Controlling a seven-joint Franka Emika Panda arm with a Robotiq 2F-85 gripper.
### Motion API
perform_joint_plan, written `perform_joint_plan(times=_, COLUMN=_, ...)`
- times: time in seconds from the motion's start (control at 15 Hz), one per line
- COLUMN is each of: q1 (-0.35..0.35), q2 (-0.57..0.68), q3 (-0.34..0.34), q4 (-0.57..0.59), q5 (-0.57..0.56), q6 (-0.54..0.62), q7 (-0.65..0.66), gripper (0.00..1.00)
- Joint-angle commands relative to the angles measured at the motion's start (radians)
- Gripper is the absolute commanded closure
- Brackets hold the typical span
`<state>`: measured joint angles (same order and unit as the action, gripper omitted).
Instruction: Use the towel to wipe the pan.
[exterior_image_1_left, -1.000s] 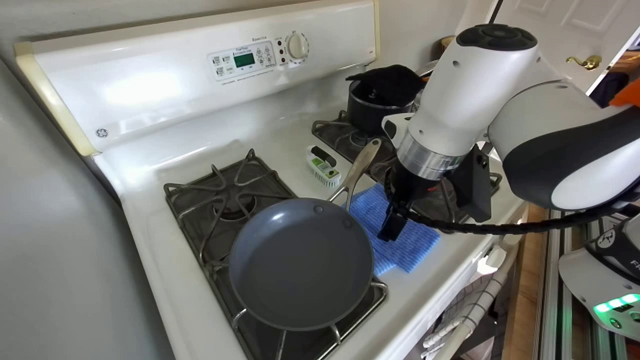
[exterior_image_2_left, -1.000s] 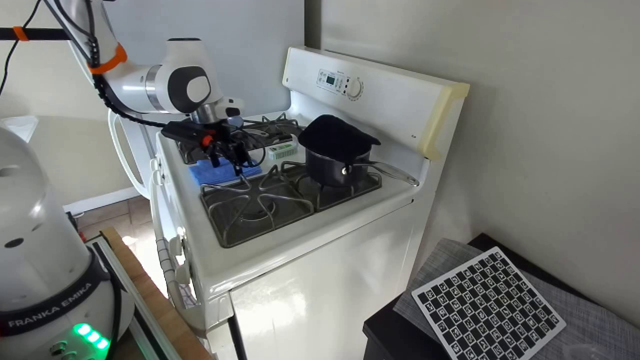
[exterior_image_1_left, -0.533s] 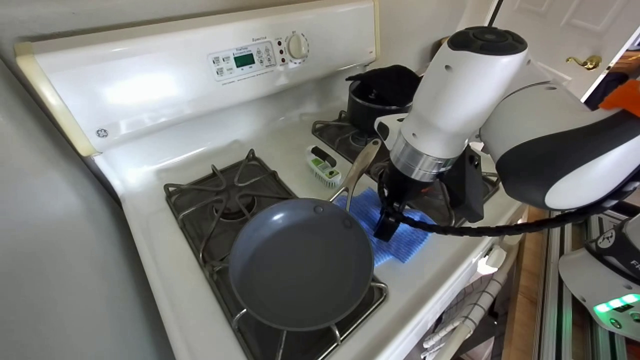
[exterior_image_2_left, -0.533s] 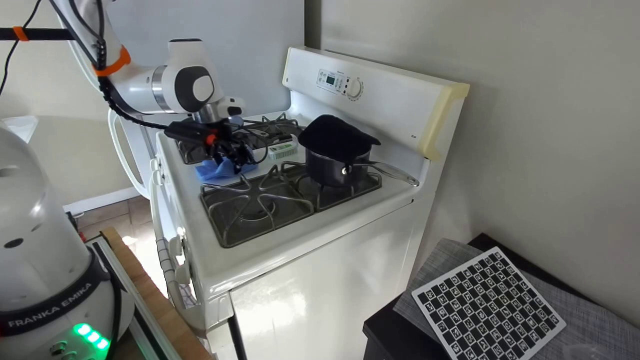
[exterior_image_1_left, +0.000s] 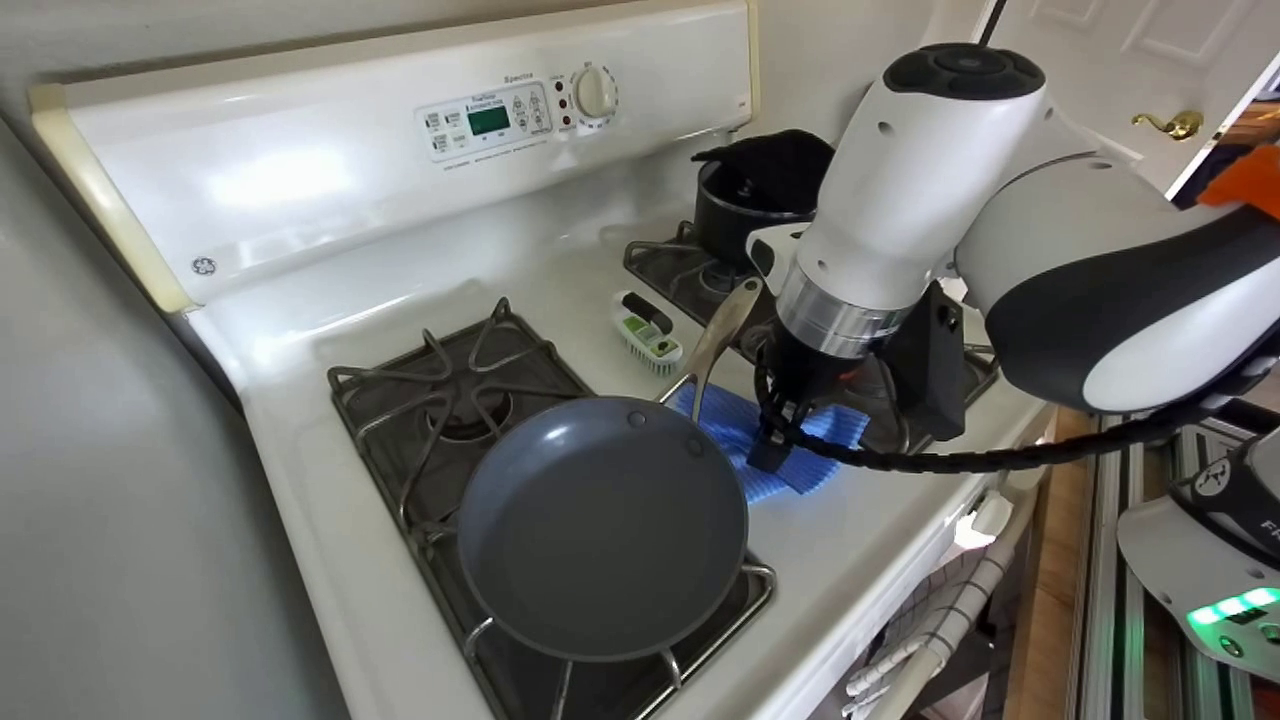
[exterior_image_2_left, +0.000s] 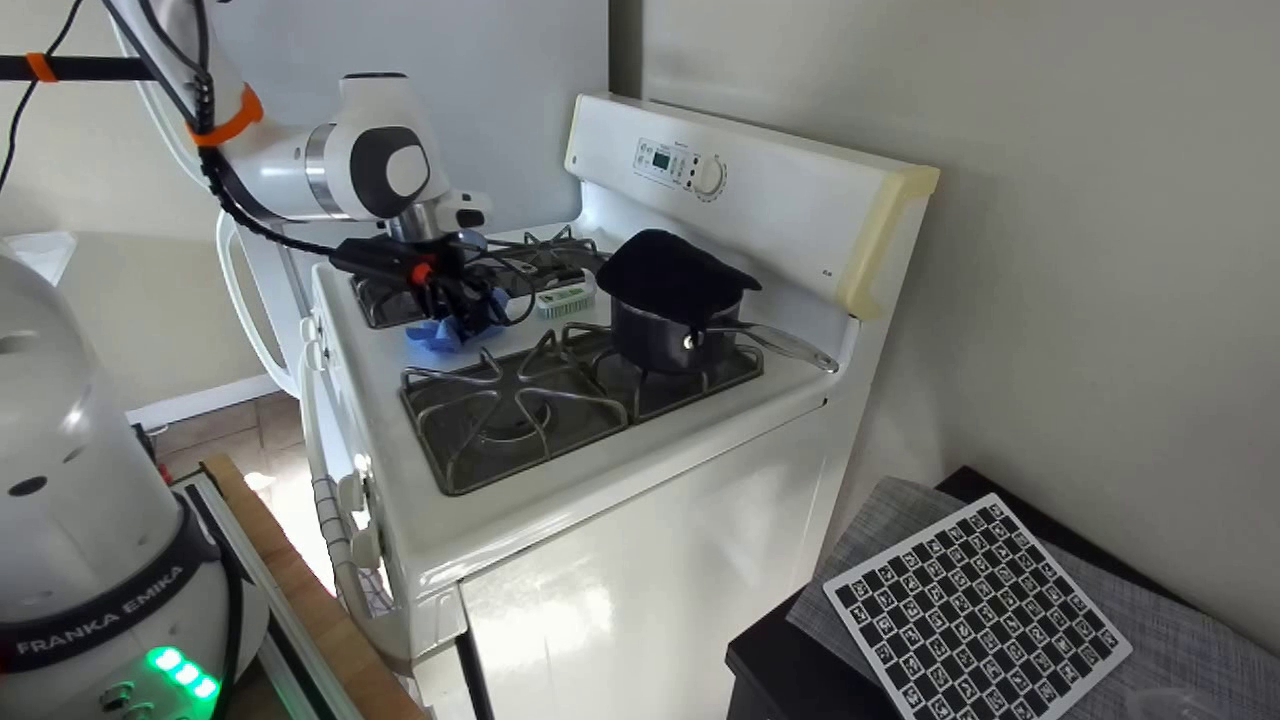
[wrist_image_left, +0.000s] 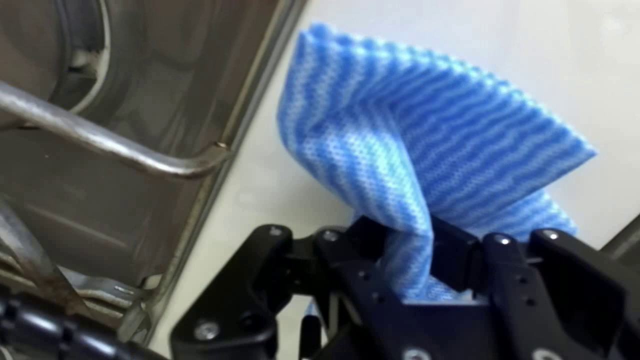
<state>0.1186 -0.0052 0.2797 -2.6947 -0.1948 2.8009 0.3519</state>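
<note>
The Robotiq gripper (wrist_image_left: 410, 245) is hanging low over the white gas range (exterior_image_1_left: 835, 555), and its black fingers (wrist_image_left: 456, 252) are pinching a bunched fold of the blue striped towel (wrist_image_left: 465, 145). One loop is curving down between the fingers, while the rest is fanning out beyond them; its lower part is touching the stovetop (wrist_image_left: 270, 167). Beside the gripper, in an exterior view, the dark grey frying pan (exterior_image_1_left: 605, 530) is resting face-up on a burner grate (exterior_image_1_left: 425, 460), apart from the fingers, and its pale handle (exterior_image_1_left: 722, 325) is slanting past the gripper toward the back of the range. A corner of the towel is peeking out behind that handle; I am not making out whether towel and pan are touching. In the wrist view, metal grate bars (wrist_image_left: 110, 142) are running close to the fingers, a strip of white stovetop separating them from the towel. Across the pan handle from the gripper, a green-and-white scrub brush (exterior_image_1_left: 640, 330) is lying on the stovetop. Farther back, in both exterior views, a dark saucepan (exterior_image_1_left: 735, 225) is standing on a neighbouring grate (exterior_image_2_left: 575, 398) with a black cloth (exterior_image_1_left: 785, 165) draping over its top. Lower than the gripper, a checked dish towel (exterior_image_1_left: 945, 620) is hanging at the range's front. Well away from the gripper, a checkered marker board (exterior_image_2_left: 980, 610) is lying on a grey mat (exterior_image_2_left: 1200, 640).
</note>
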Motion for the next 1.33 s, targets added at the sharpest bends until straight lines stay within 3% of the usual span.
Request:
perform_joint_plan(times=0.0, q1=0.049, q2=-0.062, q3=-0.015, q4=0.001, q5=0.093, q6=-0.122, q7=-0.033, gripper=0.99)
perform_joint_plan(times=0.27, q1=0.079, q2=-0.154, q3=-0.006, q4=0.032, q5=0.127, q6=-0.263, q7=-0.050, gripper=0.99)
perform_joint_plan(times=0.67, q1=0.093, q2=-0.246, q3=0.018, q4=0.151, q5=0.079, q6=-0.349, q7=-0.041, gripper=0.99)
perform_joint_plan(times=1.27, q1=0.135, q2=-0.113, q3=0.044, q4=0.338, q5=0.115, q6=-0.259, q7=-0.093, gripper=0.99)
